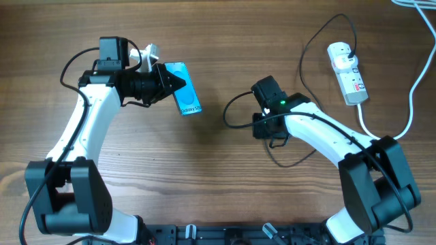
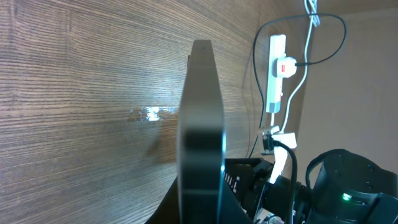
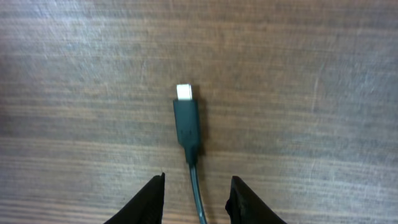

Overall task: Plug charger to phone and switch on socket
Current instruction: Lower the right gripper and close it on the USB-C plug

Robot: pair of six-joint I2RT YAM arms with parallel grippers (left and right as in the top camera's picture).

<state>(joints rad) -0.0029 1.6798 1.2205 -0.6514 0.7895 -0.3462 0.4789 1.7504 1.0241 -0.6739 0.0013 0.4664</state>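
Note:
My left gripper (image 1: 170,83) is shut on the phone (image 1: 187,99), whose teal screen faces up, and holds it off the table. In the left wrist view the phone (image 2: 202,118) shows edge-on between the fingers (image 2: 202,208). The charger's thin black cable (image 1: 231,114) loops across the table to my right gripper (image 1: 259,127). In the right wrist view its black plug tip (image 3: 186,121) lies on the wood just ahead of the open fingers (image 3: 196,199), and the cable runs between them without touching. The white socket (image 1: 347,71) lies at the far right and also shows in the left wrist view (image 2: 277,68).
A thick white cord (image 1: 409,102) runs from the socket along the right edge of the table. More black cable (image 1: 334,20) arcs above the socket. The wooden table (image 1: 225,41) shows in all views.

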